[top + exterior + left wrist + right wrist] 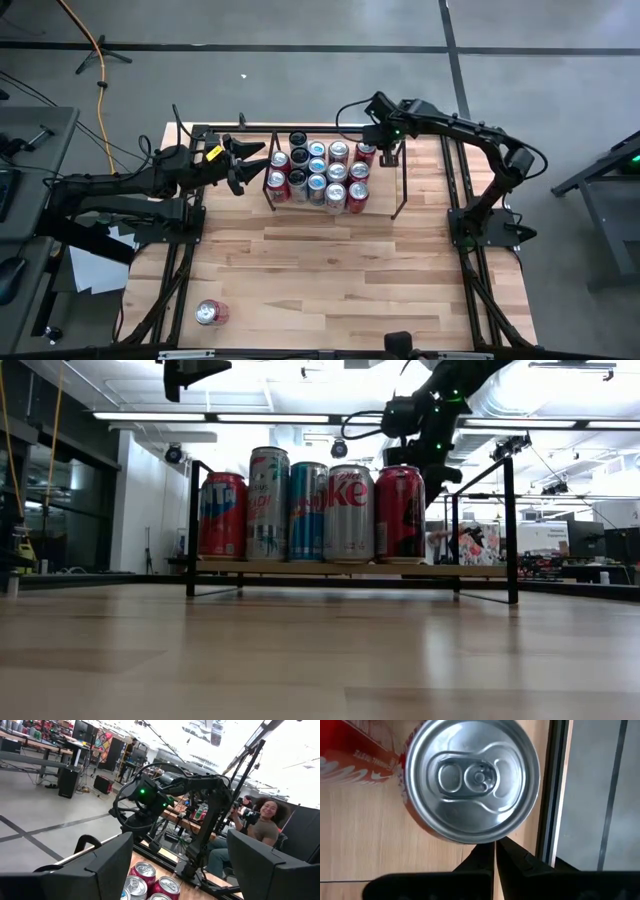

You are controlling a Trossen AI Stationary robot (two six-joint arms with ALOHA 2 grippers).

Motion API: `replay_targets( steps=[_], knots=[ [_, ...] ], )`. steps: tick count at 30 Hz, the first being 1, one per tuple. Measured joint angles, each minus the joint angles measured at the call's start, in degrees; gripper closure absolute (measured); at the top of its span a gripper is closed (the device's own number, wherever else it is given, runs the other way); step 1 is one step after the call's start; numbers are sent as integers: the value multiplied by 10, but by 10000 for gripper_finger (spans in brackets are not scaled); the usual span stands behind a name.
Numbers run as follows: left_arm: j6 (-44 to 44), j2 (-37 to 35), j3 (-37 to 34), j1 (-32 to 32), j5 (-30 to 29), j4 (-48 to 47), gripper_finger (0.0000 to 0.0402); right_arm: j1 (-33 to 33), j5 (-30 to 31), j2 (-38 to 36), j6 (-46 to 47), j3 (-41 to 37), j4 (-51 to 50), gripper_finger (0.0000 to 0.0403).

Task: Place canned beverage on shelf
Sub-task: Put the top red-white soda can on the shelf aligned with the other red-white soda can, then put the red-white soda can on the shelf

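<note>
Cans, a cluster of upright aluminium drink cans (318,174), stand on the low black wire-rod shelf with the light wooden flat top (400,195), filling its left portion; every long axis is vertical, pull-tab lids facing up. My right gripper (385,148) hangs over the back right corner of the cluster, fingers clenched together with nothing between them. Right wrist view: the silver lid of a red cola can (470,780) sits directly below, just beyond my pinched fingertips (485,857), apart from them; a second red can (355,755) shows at its side. Low view: five cans form the front row, red ones at both ends, right arm above the rightmost. My left gripper (243,163) waits just beside the shelf's left end, jaws spread, empty. One more red can with a silver lid (210,313) sits alone on the light wooden table (330,270) near the front left corner, well apart from shelf and both grippers; whether it stands or lies, I cannot tell.
</note>
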Motion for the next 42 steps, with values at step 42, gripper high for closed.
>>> replay_targets(
  steps=[42],
  knots=[
    [-67,63,261,-91,-4,-622,126,137,45,-281,435,35,-13,403]
  ],
)
